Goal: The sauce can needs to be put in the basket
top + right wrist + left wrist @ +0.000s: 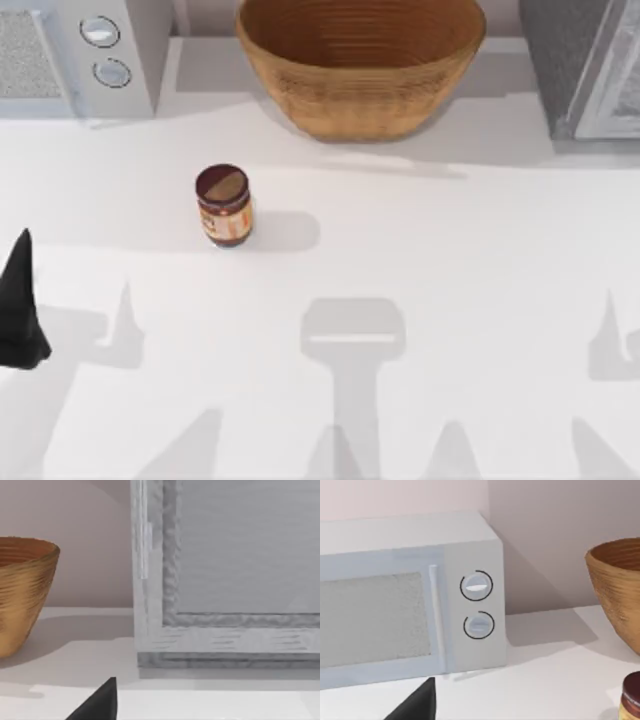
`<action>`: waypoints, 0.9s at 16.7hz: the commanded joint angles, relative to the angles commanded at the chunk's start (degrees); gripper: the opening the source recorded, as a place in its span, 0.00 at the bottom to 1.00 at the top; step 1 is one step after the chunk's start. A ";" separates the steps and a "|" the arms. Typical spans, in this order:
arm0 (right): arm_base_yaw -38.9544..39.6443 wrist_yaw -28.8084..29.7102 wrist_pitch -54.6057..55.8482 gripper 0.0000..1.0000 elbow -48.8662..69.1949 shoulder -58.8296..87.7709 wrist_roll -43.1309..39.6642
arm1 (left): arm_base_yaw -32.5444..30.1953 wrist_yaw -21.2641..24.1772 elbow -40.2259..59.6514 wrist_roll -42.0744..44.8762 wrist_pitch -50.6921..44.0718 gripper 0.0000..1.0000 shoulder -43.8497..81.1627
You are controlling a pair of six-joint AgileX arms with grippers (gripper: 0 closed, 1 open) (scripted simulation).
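Left gripper point(20, 300) sat at the table's left edge, near side, one dark fingertip visible; could not tell how wide it was open, and nothing was seen in its hold. Right gripper point(100, 702) showed as a dark fingertip in its own wrist view; its opening could not be told either.

White table point(450, 300), largest. Grey cabinet-like appliance point(585, 65) at far right corner. White microwave point(75, 55) with two round dials at far left corner. Basket point(360, 60) at far centre between those two, upright. Sauce can point(224, 206), smallest, stood upright on the table left of centre, well apart from the basket, near side of it. Open tabletop lay between can and basket, and between can and left gripper.
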 joint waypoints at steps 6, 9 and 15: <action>0.00 0.00 0.00 1.00 0.00 0.00 0.00 | 1.28 21.20 15.64 7.96 9.73 1.00 32.12; 0.00 0.00 0.00 1.00 0.00 0.00 0.00 | 2.03 33.64 24.81 12.63 15.43 1.00 52.20; 0.00 0.00 0.00 1.00 0.00 0.00 0.00 | 3.48 57.67 42.53 21.66 26.46 1.00 92.21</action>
